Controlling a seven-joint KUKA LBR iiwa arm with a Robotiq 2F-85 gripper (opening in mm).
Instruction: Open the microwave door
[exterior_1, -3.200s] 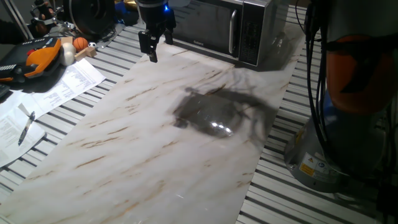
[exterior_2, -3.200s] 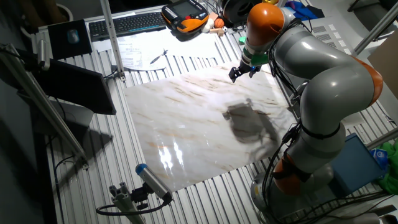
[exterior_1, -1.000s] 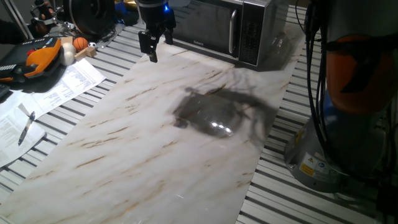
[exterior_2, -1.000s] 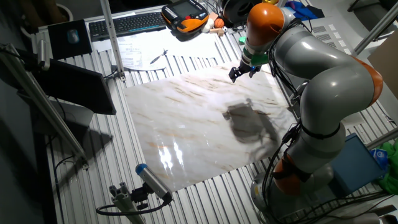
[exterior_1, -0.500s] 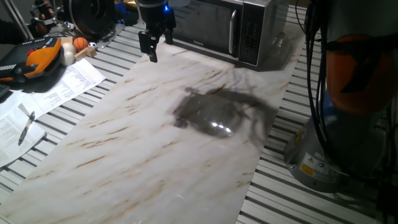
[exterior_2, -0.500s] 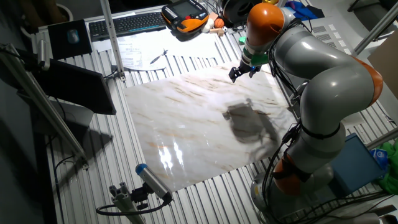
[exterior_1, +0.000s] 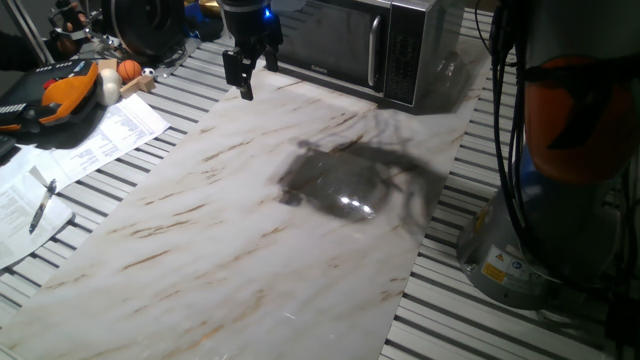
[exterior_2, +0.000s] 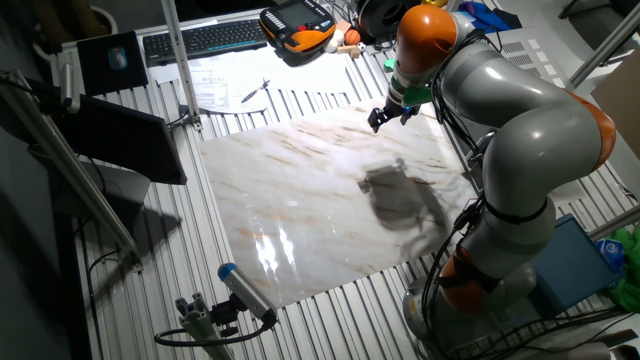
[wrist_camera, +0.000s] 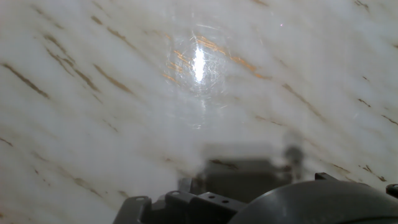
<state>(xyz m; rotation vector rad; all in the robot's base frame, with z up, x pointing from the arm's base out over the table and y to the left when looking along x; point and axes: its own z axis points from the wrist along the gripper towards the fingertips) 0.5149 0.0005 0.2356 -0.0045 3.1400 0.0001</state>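
Observation:
The microwave (exterior_1: 400, 30) stands at the far edge of the marble board (exterior_1: 250, 230). The microwave door (exterior_1: 335, 40) is flush with the front, and its vertical silver handle (exterior_1: 374, 52) sits beside the dark keypad (exterior_1: 405, 55). My gripper (exterior_1: 240, 77) hangs over the board's far edge, left of the door and well away from the handle. Its two fingers point down with a gap between them and hold nothing. The other fixed view shows my gripper (exterior_2: 379, 119), but the arm hides the microwave. The hand view shows only the marble board (wrist_camera: 124, 93).
Left of the board lie papers (exterior_1: 100, 135), a pen (exterior_1: 42, 203), an orange pendant (exterior_1: 65, 92) and a small orange ball (exterior_1: 130, 69). The robot's base (exterior_1: 520, 250) stands at the right. A keyboard (exterior_2: 200, 38) sits at the far side.

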